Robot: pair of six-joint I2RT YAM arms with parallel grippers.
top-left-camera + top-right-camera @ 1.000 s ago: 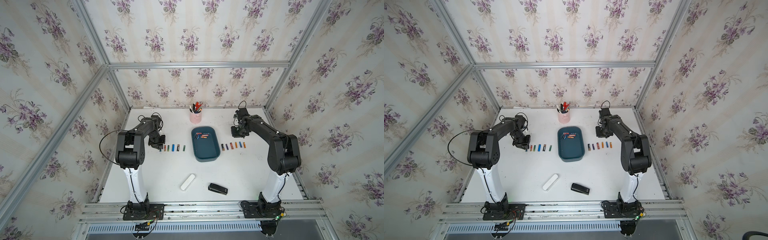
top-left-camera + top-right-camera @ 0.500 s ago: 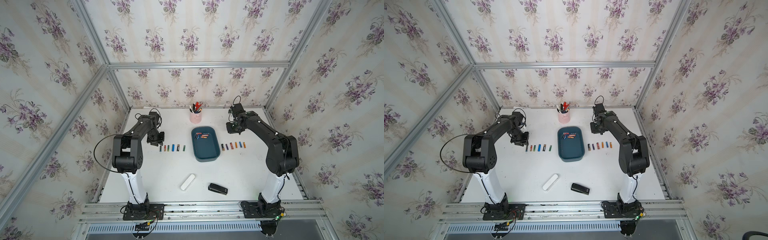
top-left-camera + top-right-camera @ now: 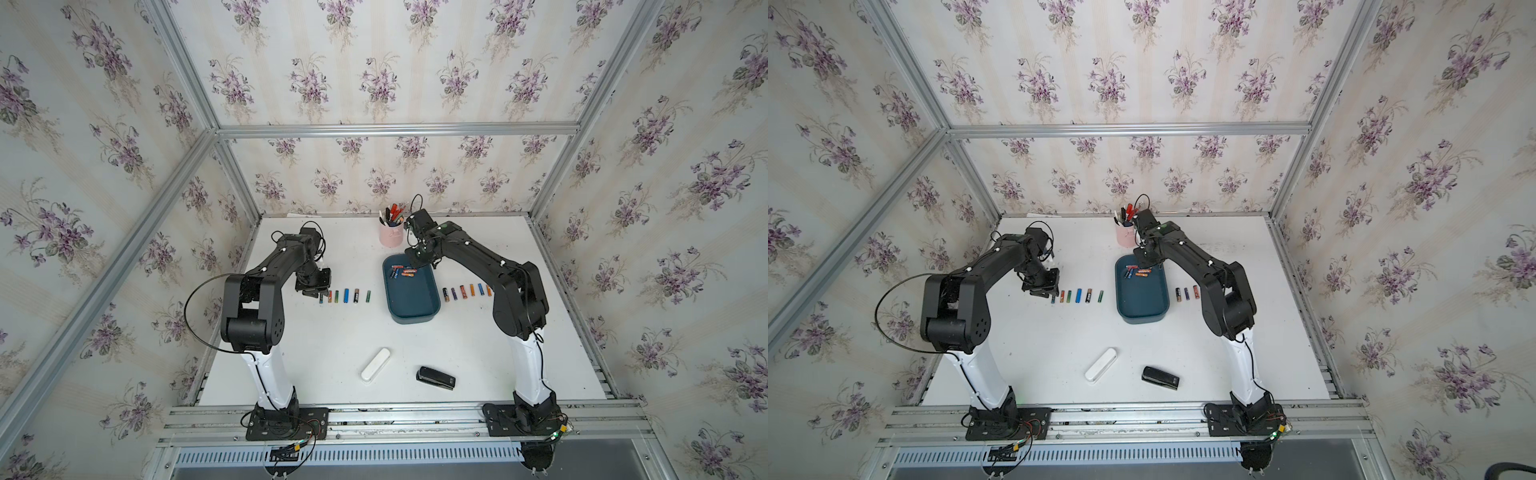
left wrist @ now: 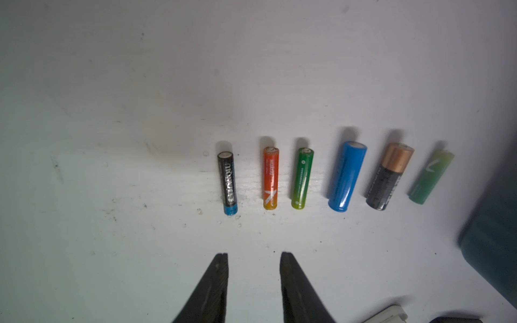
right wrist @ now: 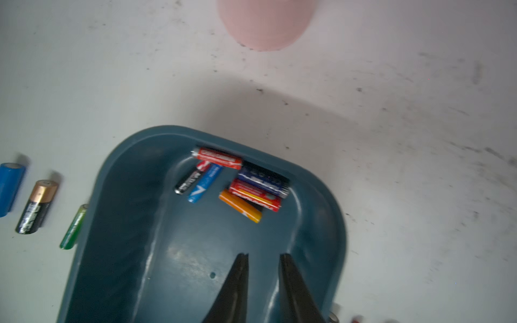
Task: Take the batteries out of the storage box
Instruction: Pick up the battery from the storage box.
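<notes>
The task is in its middle part: most of the batteries already lie outside the box (image 3: 411, 301), on the white table (image 3: 332, 340). One row of six batteries (image 4: 347, 176) lies to the left of the box, and a second row (image 3: 463, 291) lies to its right, partly hidden under the right arm. Inside the box there are six batteries (image 5: 253, 195), packed close together at the far end, the end nearest to the pink cup (image 3: 390, 236).

The left gripper (image 4: 254, 256) hovers low over the table just beside the outer end of the left row, near the black and blue battery (image 4: 228, 184). Its jaws stand moderately apart and nothing is between them.

The right gripper (image 5: 263, 256) is above the floor of the box and points toward the pile. Its jaws are only a little apart and they hold nothing. So the step in hand seems to be the reach for one more battery. The orange battery (image 5: 240, 208) lies nearest to it and is free on one side, so it is probably the easiest choice. The next move calls for wider jaws, a descent with one finger on each long side of this battery, and care not to push the neighbours against the wall of the box.
</notes>
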